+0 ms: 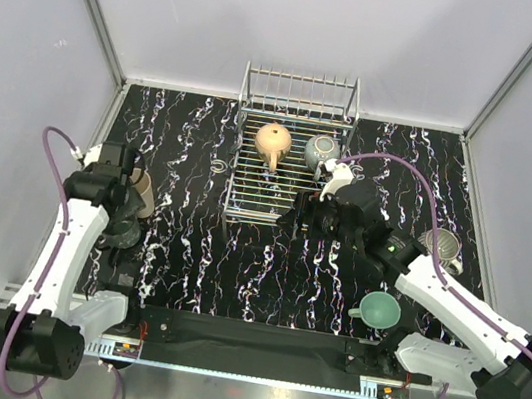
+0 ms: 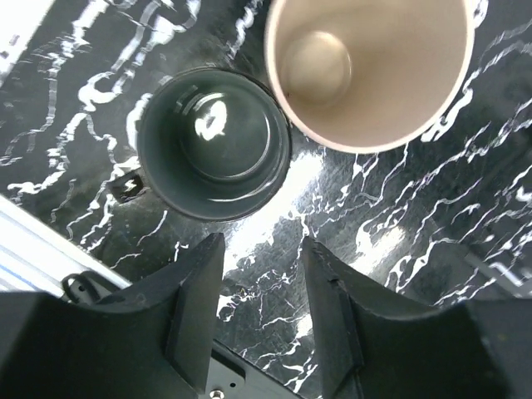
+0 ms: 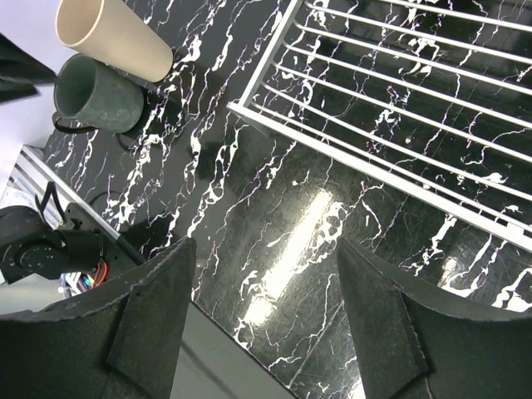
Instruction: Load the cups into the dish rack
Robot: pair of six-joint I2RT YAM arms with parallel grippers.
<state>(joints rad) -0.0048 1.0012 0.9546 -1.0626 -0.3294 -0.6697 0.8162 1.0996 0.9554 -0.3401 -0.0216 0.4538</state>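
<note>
Top view: the dish rack (image 1: 251,197) stands at 12 o'clock on the surface (image 1: 235,266), with a tan cup (image 1: 273,142) and a grey-green cup (image 1: 321,151) inside.

Left wrist: the left hand (image 2: 262,243) is released and empty. It should shift toward 11 o'clock to straddle the wall of the glossy dark grey cup (image 2: 214,143), clear of the beige cup (image 2: 370,71).

Right wrist: the right hand (image 3: 264,249) is released and empty beside the rack.

black marbled table (image 1: 187,248) bears dish rack (image 1: 299,88), cups (image 1: 380,309).

Six cups (image 1: 273,142), one dish rack (image 1: 299,91)
</note>
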